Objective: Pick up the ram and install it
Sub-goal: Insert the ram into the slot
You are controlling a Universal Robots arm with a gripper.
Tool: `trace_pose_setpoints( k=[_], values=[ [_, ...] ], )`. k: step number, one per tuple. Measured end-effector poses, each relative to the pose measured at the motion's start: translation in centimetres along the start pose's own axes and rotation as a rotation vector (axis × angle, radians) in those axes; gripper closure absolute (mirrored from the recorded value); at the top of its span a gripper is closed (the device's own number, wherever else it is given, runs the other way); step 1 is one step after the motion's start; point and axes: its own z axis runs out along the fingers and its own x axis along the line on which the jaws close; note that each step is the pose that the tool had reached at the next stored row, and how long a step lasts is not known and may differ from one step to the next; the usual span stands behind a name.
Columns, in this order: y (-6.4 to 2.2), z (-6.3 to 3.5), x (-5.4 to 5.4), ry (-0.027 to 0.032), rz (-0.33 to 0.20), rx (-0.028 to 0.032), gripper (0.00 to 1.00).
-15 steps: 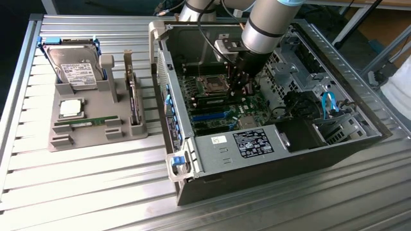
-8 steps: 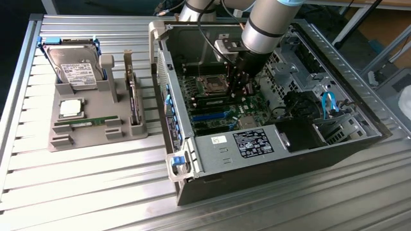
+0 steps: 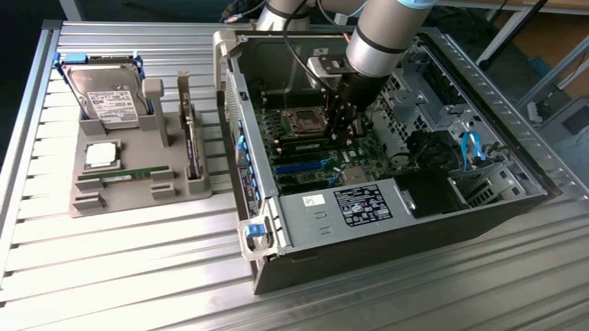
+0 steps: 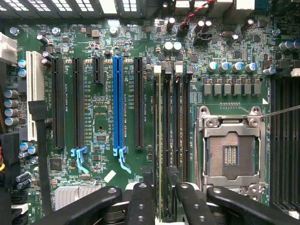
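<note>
Black gripper (image 4: 161, 201) fingers (image 4: 140, 208), matte with round bolt heads, sit closest to the wrist camera. They stand apart, one on each side of the ram (image 4: 161, 140), and neither seems to press on it. The ram is seen edge-on as a thin pale-green strip standing upright in the memory slot nearest the expansion slots, between those slots and the CPU socket (image 4: 229, 150). That socket is an empty square of fine contacts inside a bright steel frame. The green motherboard (image 4: 101, 112) carries one glossy blue slot (image 4: 117, 103), several black slots (image 4: 138, 103) and a white slot (image 4: 32, 93). White lettering runs beside the slots, too fine to read. Silver-topped round capacitors (image 4: 225, 66) line up near the socket, and a finned metal heatsink (image 4: 70, 197) lies near the fingers.

In the exterior view a computer case (image 3: 304, 214) of grey sheet metal lies open on a ribbed aluminium table (image 3: 138, 276). The arm (image 3: 387, 34), with silver and grey tube sections, reaches down into it, the gripper over the board beside the socket. A black label (image 3: 363, 203) with white print lies on the power supply, its text unreadable. On the exterior view's left is a grey plastic holder (image 3: 129, 196). It bears a hard drive (image 3: 109, 96) with a white label, a square silver CPU chip (image 3: 101, 155), a second green memory stick (image 3: 124, 175) standing on its long edge, and a dark expansion card (image 3: 192, 145) standing on edge.
</note>
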Motion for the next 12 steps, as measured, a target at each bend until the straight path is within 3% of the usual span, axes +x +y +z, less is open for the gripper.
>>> trace_pose_setpoints(
  k=[6,12],
  values=[
    [0.04,-0.92,0.0,0.0000,0.000,0.0000,0.75],
    [0.11,-2.84,-0.1,0.0001,0.000,0.0000,0.75]
  ],
)
